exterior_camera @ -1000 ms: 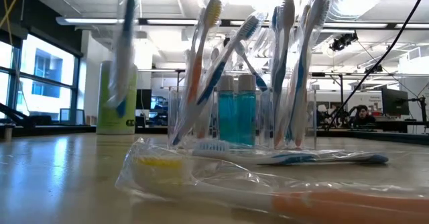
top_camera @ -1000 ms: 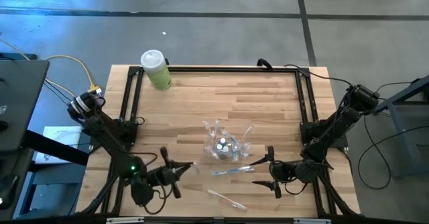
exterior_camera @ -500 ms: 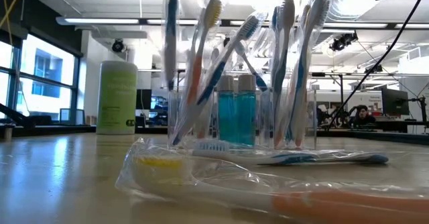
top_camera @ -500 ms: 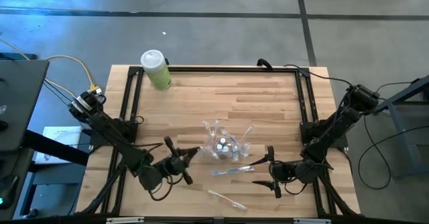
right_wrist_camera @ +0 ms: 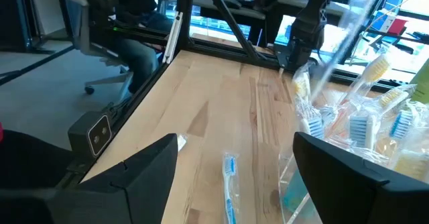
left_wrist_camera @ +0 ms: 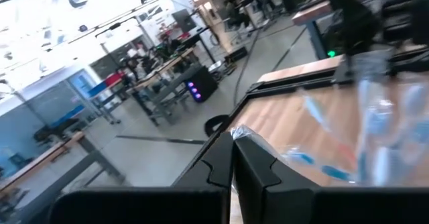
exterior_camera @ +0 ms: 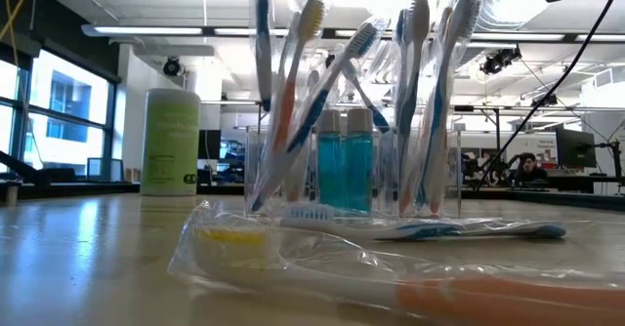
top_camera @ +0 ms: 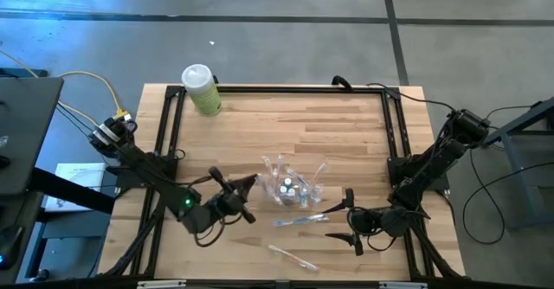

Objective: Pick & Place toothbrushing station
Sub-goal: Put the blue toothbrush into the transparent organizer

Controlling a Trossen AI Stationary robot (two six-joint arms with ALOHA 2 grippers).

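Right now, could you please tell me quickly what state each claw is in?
Left claw: closed on a wrapped toothbrush, beside the clear holder.
Right claw: open, holding nothing, near the blue toothbrush on the table.

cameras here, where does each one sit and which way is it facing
High view: above the table, looking straight down; both arms show, left gripper shut on a wrapped toothbrush beside the clear holder, right gripper open near the front right.
Low view: at tabletop height, facing level across loose wrapped brushes to the holder; no arm clearly visible.
Left wrist view: on the left arm, looking past its closed fingers.
Right wrist view: on the right arm, between spread fingers.
Shared: high and low both show the green bottle.
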